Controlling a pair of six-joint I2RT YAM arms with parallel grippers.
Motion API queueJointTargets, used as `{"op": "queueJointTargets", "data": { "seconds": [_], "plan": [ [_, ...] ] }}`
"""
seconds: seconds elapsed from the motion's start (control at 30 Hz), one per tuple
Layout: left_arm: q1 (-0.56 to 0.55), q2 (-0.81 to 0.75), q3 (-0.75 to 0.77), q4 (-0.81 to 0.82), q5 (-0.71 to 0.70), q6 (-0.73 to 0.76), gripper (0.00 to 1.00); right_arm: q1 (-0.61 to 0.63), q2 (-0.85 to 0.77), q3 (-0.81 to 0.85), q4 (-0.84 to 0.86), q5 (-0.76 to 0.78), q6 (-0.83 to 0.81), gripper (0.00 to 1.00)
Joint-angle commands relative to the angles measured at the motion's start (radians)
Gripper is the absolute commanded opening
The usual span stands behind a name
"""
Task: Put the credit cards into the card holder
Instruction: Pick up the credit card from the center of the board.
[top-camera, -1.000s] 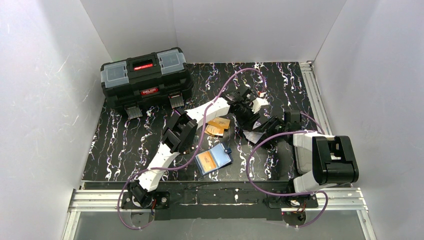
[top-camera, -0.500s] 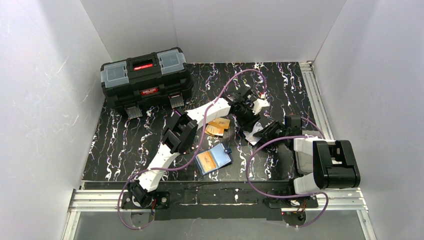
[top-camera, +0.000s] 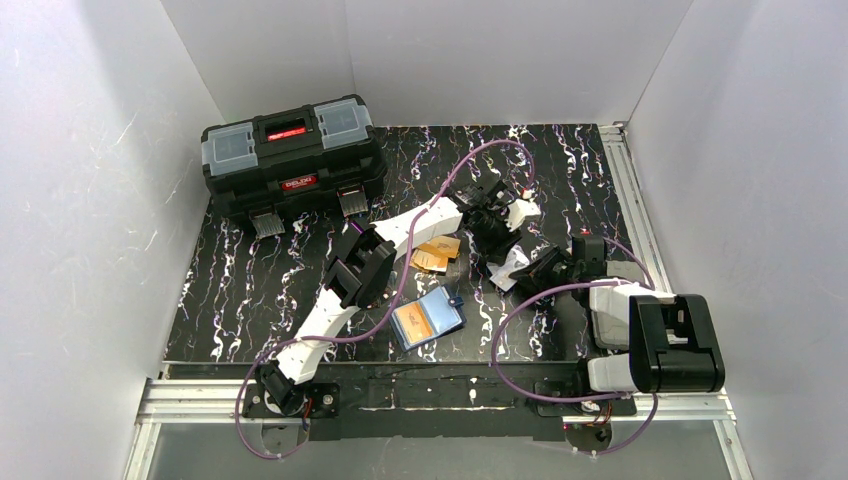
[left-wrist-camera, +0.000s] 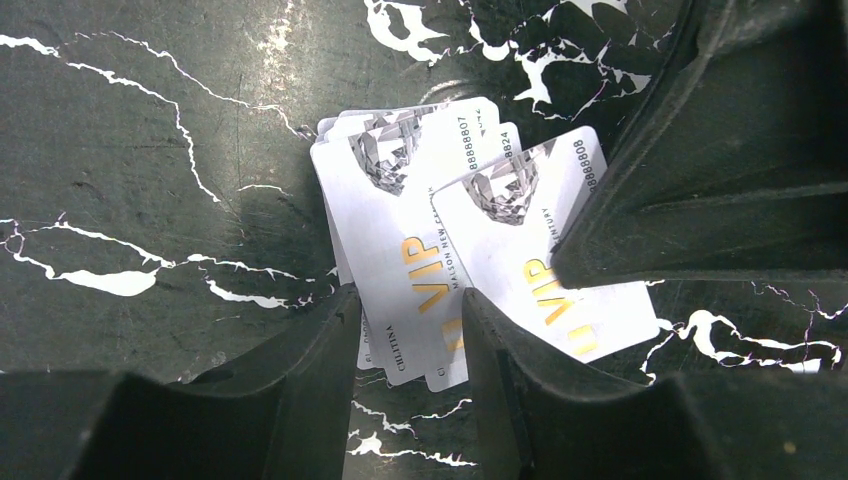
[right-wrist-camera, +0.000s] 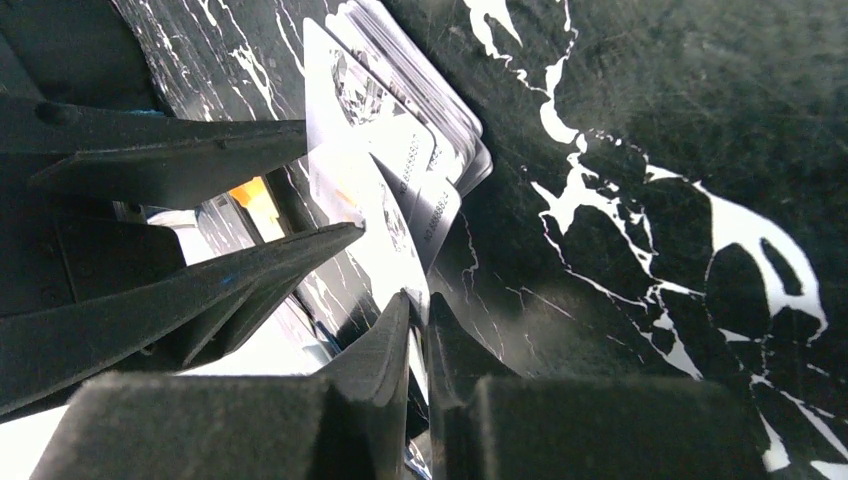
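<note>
On the whitish cards (left-wrist-camera: 385, 190) fanned out just right of the middle of the tabletop, "VIP" is printed in gold on the two uppermost. Along the edge of the first card (left-wrist-camera: 400, 260) a number ending in 8888807 is read, and on the second card (left-wrist-camera: 520, 250) one ending in 8888808. On a third card (left-wrist-camera: 508, 142) between them only the digits 824 are shown. Small print beside the gold letters cannot be read with certainty. On the black toolbox (top-camera: 290, 160) at the far left corner, a red label (top-camera: 298, 183) with white lettering is carried, too small to be read.
</note>
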Motion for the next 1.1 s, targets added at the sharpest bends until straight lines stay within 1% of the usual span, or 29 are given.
{"op": "queueJointTargets", "data": {
  "seconds": [0.0,0.13,0.3,0.33,0.37,0.43,0.47,0.63,0.73,0.8,0.87,0.93,1.0,1.07],
  "plan": [
    [-0.026,0.031,-0.040,-0.158,-0.066,0.037,0.38,-0.002,-0.024,-0.039,-0.113,0.048,-0.022,0.09],
    [-0.025,0.031,-0.042,-0.161,-0.079,0.043,0.37,-0.002,-0.049,-0.058,-0.131,0.042,-0.027,0.06],
    [-0.023,0.029,-0.038,-0.162,-0.086,0.044,0.37,-0.002,-0.111,-0.074,-0.173,0.037,-0.046,0.05],
    [-0.020,0.029,-0.030,-0.164,-0.091,0.040,0.39,-0.001,-0.132,-0.071,-0.181,0.041,-0.054,0.05],
    [-0.017,0.030,-0.014,-0.172,-0.099,0.032,0.43,-0.002,-0.157,-0.064,-0.223,0.049,-0.068,0.05],
    [-0.009,0.025,0.028,-0.194,-0.113,0.026,0.54,-0.001,-0.207,-0.043,-0.270,0.057,-0.101,0.05],
    [-0.006,0.013,0.032,-0.196,-0.118,0.027,0.57,-0.002,-0.231,-0.030,-0.291,0.057,-0.119,0.04],
    [0.020,-0.070,0.067,-0.232,-0.115,0.047,0.67,-0.001,-0.331,0.051,-0.384,0.036,-0.208,0.01],
    [0.045,-0.136,0.057,-0.244,-0.112,0.047,0.78,-0.001,-0.363,0.097,-0.410,0.000,-0.264,0.01],
    [0.058,-0.179,0.054,-0.262,-0.101,0.042,0.81,0.002,-0.379,0.130,-0.424,-0.038,-0.301,0.01],
    [0.082,-0.235,0.038,-0.277,-0.076,0.031,0.87,0.015,-0.392,0.163,-0.432,-0.074,-0.338,0.01],
    [0.128,-0.304,-0.004,-0.274,-0.019,0.019,0.90,0.050,-0.399,0.207,-0.446,-0.089,-0.370,0.01],
    [0.183,-0.390,-0.077,-0.259,0.080,0.012,0.93,0.110,-0.394,0.246,-0.447,-0.087,-0.391,0.01],
    [0.252,-0.508,-0.178,-0.221,0.240,-0.005,0.98,0.212,-0.387,0.286,-0.430,-0.060,-0.418,0.01]
  ]
}}
